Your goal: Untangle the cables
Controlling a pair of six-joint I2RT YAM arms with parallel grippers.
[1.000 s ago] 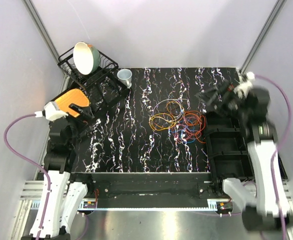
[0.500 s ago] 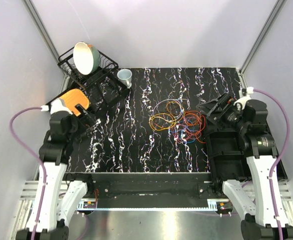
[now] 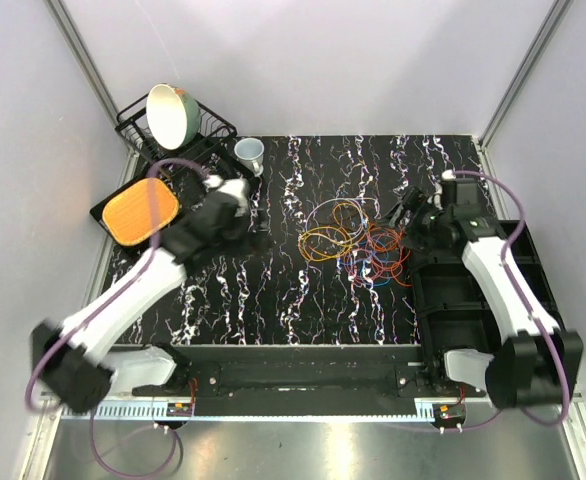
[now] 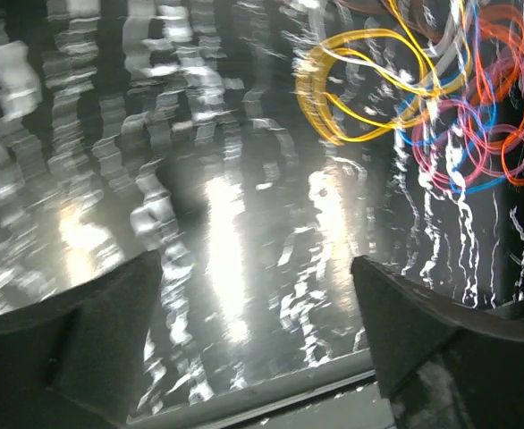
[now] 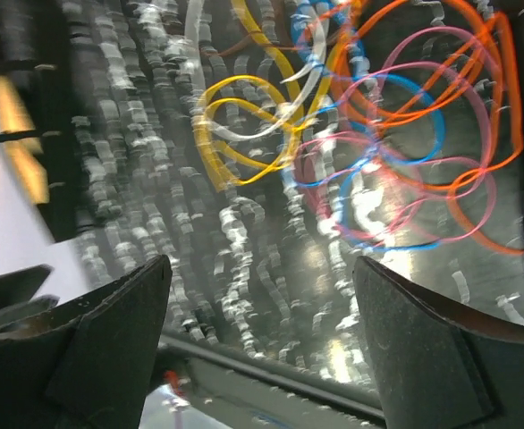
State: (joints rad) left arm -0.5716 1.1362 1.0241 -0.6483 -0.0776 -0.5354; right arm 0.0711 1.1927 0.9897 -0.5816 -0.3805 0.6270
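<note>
The cables [image 3: 358, 243] lie in a tangled heap of thin loops, orange, yellow, red, pink and blue, right of the table's middle. They show at the top right of the left wrist view [image 4: 423, 98] and across the top of the right wrist view [image 5: 369, 152]. My left gripper [image 3: 256, 228] is open and empty, left of the heap and apart from it. My right gripper [image 3: 405, 218] is open and empty, at the heap's right edge. Both wrist views are blurred.
A black dish rack [image 3: 185, 150] with a bowl [image 3: 170, 114] stands at the back left. A white cup [image 3: 250, 153] stands beside it. An orange-topped tray [image 3: 139, 210] lies at the left edge. A black bin [image 3: 468, 300] borders the table on the right.
My left arm has swung from the left edge towards the table's middle. My right arm has stayed at the right side of the cable heap. The cables have not moved.
</note>
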